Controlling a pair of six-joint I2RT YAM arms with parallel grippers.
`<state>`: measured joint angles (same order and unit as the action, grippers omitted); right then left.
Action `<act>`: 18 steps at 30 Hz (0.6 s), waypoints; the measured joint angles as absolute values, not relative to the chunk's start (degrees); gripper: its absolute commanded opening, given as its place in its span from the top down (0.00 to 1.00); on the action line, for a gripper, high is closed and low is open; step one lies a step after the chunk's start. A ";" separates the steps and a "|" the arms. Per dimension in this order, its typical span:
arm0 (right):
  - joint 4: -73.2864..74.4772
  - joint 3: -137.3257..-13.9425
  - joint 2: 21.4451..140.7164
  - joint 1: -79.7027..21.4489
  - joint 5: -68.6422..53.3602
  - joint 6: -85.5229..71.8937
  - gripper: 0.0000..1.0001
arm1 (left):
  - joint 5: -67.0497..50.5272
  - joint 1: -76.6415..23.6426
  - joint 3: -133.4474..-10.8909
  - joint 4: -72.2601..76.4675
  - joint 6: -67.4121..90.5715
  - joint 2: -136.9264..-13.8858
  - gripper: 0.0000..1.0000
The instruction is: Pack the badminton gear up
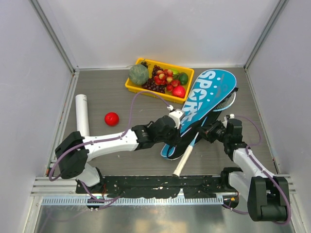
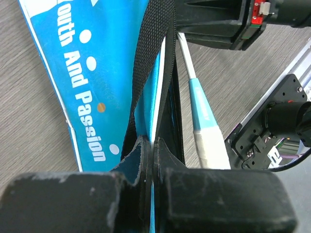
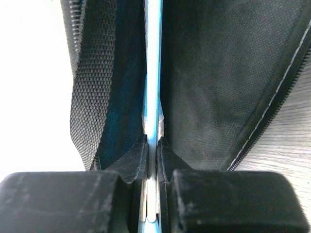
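The big blue "SPORT" bag (image 1: 206, 94) lies slanted at centre right. My left gripper (image 1: 186, 127) is shut on the bag's opened edge, as the left wrist view (image 2: 153, 143) shows with the blue flap (image 2: 97, 73) running away from it. My right gripper (image 1: 204, 130) is shut on a racket's light-blue shaft (image 3: 153, 73) inside the bag's black lining (image 3: 214, 73); its fingertips (image 3: 151, 141) pinch the shaft. The racket's white-wrapped handle (image 1: 182, 162) sticks out of the bag's near end and also shows in the left wrist view (image 2: 210, 145). A racket head (image 1: 227, 102) pokes out at the bag's right edge. The white tube (image 1: 81, 112) lies at far left. No shuttlecocks show.
A small red ball (image 1: 112, 118) lies right of the tube. A yellow tray (image 1: 132, 87) of fruit stands at the back centre, touching the bag's top. Grey walls close in the left, back and right sides. The arm mounting rail (image 1: 160, 184) runs along the near edge.
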<state>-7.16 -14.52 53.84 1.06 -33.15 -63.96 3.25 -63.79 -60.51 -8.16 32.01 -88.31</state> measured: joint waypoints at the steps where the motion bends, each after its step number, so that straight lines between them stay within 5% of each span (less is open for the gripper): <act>1: -7.64 -14.66 54.46 1.26 -33.26 -63.94 0.95 | 3.36 -63.92 -60.42 -7.94 32.01 -88.29 1.00; 18: -16.69 -15.46 61.49 2.50 -28.82 -66.57 0.95 | 2.63 -64.88 -51.96 0.27 32.40 -83.37 1.00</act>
